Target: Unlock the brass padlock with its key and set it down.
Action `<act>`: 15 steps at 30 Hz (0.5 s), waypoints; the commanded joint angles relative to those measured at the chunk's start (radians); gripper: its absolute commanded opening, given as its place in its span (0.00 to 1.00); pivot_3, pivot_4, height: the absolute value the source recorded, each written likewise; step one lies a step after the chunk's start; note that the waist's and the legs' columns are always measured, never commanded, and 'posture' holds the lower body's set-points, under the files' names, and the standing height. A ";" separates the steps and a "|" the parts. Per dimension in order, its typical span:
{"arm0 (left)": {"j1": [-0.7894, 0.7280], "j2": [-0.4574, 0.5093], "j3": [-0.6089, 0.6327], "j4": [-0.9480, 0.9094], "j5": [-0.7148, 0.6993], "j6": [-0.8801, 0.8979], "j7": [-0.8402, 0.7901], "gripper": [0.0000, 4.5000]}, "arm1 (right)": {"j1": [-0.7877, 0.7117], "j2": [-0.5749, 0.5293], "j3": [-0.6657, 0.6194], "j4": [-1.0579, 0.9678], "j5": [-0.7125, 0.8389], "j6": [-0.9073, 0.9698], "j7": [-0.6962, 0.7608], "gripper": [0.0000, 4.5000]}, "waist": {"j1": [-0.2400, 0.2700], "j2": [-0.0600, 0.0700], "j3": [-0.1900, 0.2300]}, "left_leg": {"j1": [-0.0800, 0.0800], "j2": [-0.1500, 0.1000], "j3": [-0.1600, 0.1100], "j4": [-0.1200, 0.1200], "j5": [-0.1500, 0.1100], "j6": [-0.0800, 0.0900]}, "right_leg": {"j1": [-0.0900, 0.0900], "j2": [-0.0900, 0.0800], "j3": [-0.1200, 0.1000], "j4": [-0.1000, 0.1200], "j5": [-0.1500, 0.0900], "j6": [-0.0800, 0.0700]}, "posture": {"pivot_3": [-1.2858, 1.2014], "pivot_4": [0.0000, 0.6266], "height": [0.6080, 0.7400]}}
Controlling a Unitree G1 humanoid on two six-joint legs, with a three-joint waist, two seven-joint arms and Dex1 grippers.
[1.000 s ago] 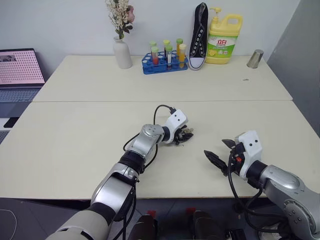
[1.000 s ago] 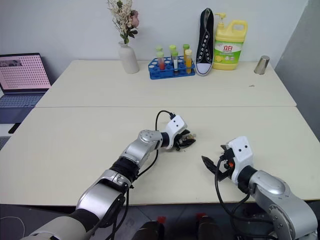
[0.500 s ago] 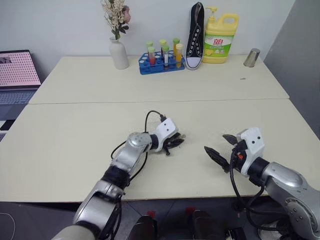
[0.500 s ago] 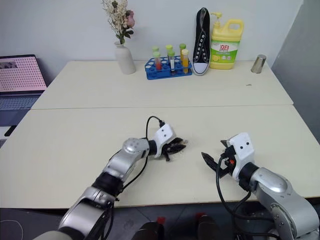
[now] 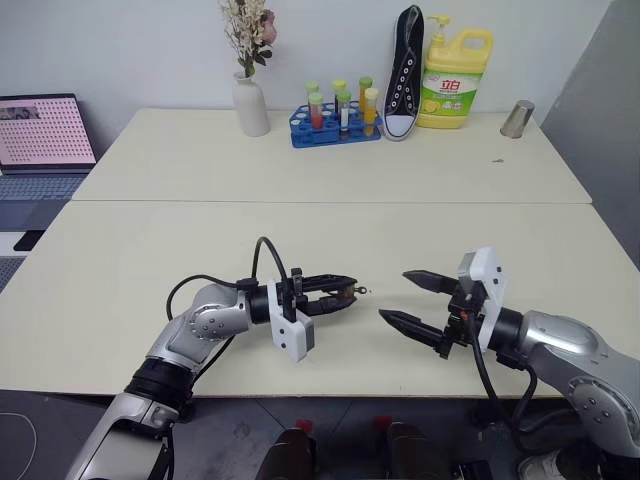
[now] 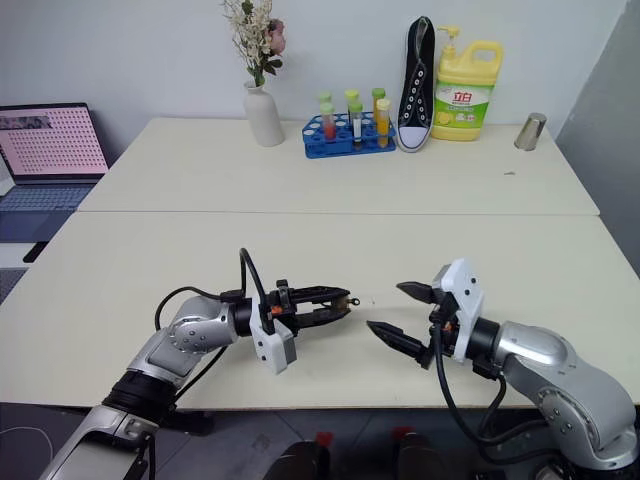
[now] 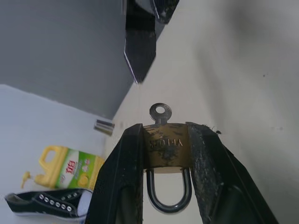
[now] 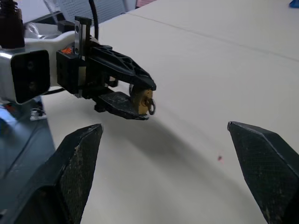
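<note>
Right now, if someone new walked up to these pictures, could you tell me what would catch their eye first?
Most striking is the brass padlock pinched in the left gripper, held above the near table with its key sticking out toward the right gripper, which faces it wide open. Next comes the colourful row along the far table's back edge: flower vase, blue tube rack, upright black sneaker and yellow detergent jug.

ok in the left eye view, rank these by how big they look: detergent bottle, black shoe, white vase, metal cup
1. black shoe, tallest
2. detergent bottle, close behind the shoe; it is wider, so those two are nearly alike
3. white vase
4. metal cup, smallest

All stand along the far table edge.
</note>
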 commanded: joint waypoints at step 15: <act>0.010 0.033 0.001 -0.061 0.033 -0.061 0.104 0.22 | -0.175 0.020 0.061 0.127 0.170 0.099 0.033 0.91 | -0.012 0.000 0.000 | 0.000 0.000 -0.001 0.000 0.000 0.000 | 0.000 0.001 -0.001 0.002 0.000 0.000 | 0.52 0.24 1.00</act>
